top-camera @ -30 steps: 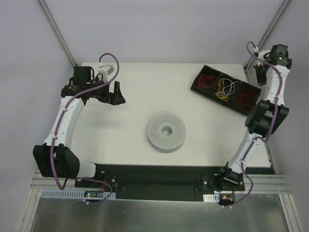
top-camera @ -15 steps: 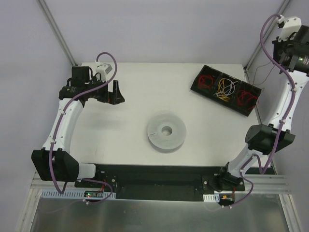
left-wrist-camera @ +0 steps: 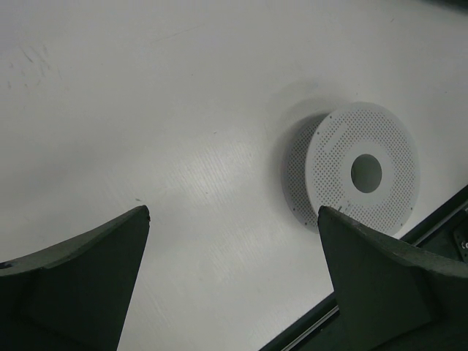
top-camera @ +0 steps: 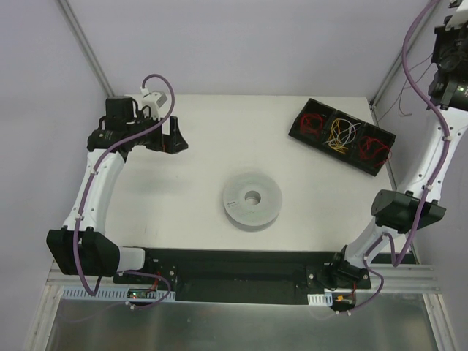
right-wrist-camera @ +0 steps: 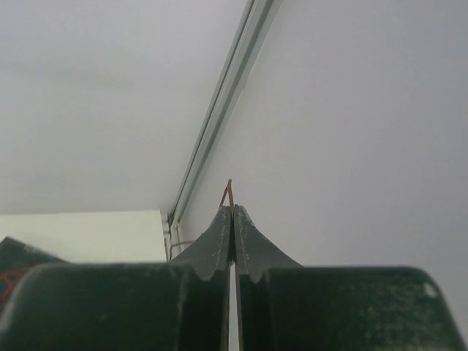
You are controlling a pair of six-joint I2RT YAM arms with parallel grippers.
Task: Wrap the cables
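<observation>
The left hand (left-wrist-camera: 234,213) is spread wide and holds nothing. The right hand (right-wrist-camera: 232,219) squeezes a thin wire (right-wrist-camera: 228,193) between its tips.

Mid-table (top-camera: 183,212), a grey spool (top-camera: 252,199) is the lone obstacle, with open surface ringing it on every side. At two o'clock from it, a black three-bin tray (top-camera: 340,135) blocks the far right corner. At ten o'clock the left gripper (top-camera: 167,139) hangs, jaws wide, bare tabletop between it and the spool.
</observation>
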